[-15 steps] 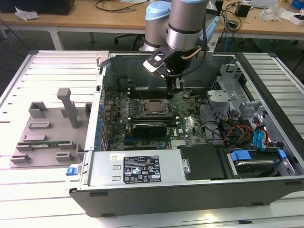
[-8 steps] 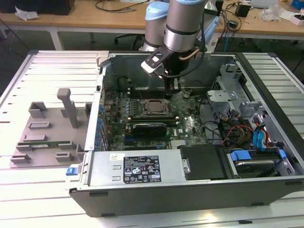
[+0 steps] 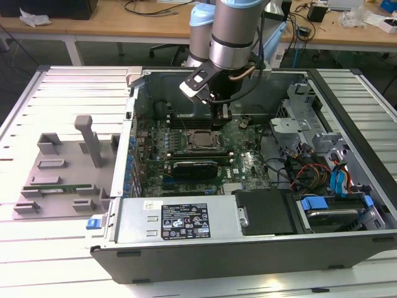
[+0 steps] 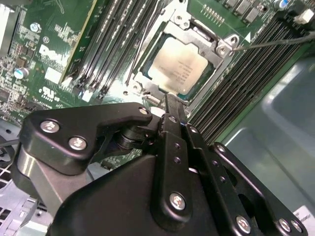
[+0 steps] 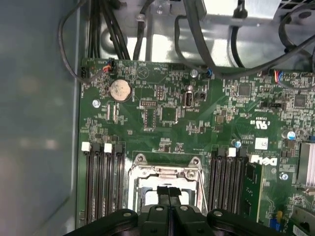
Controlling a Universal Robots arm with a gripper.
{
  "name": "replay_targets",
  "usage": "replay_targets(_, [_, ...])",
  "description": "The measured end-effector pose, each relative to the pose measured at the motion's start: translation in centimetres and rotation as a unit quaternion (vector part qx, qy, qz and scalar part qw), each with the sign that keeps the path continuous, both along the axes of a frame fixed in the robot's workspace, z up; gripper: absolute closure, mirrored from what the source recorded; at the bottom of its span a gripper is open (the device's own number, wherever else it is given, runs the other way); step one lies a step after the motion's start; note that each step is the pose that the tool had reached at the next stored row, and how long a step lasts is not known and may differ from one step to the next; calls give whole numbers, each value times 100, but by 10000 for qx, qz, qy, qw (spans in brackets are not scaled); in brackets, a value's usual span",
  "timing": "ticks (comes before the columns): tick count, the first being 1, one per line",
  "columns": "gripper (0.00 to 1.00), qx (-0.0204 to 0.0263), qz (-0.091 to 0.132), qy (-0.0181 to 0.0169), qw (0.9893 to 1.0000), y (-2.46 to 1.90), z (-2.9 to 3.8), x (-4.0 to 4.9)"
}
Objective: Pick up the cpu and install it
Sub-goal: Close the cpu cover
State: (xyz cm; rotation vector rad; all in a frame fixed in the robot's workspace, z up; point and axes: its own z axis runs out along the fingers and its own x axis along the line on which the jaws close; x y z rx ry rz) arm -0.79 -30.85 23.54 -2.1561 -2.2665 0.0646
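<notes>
The cpu (image 4: pixel 179 66), a flat square with a smooth silver-grey lid and a thin pale rim, is seen seated in the bright metal socket frame (image 4: pixel 219 46) near the middle of the green motherboard (image 5: pixel 167 118). It is flanked on two sides by rows of long black memory slots (image 5: pixel 103 182). The gripper (image 5: pixel 169 191), built of matt black linkages studded with shiny screws, is held over the socket's edge. Its two slim fingers are pressed together and nothing is gripped between them; contact with the socket cannot be told. A round silver coin cell (image 5: pixel 119 90) is set toward one corner of the board. In the exterior view the board is carried in an open black and grey steel computer case (image 3: pixel 248 254), laid flat on a white slatted table (image 3: pixel 62 248). A grey moulded fixture (image 3: pixel 62 167) is placed by the table's edge on the exterior view's left, and pale wooden benches (image 3: pixel 93 28) are seen behind
</notes>
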Motion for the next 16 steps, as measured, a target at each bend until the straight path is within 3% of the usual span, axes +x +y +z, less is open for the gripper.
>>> replay_targets(9, [89,0,0,0,10000,0,-97,-94])
replay_targets(16, [89,0,1,0,10000,0,-212,-317])
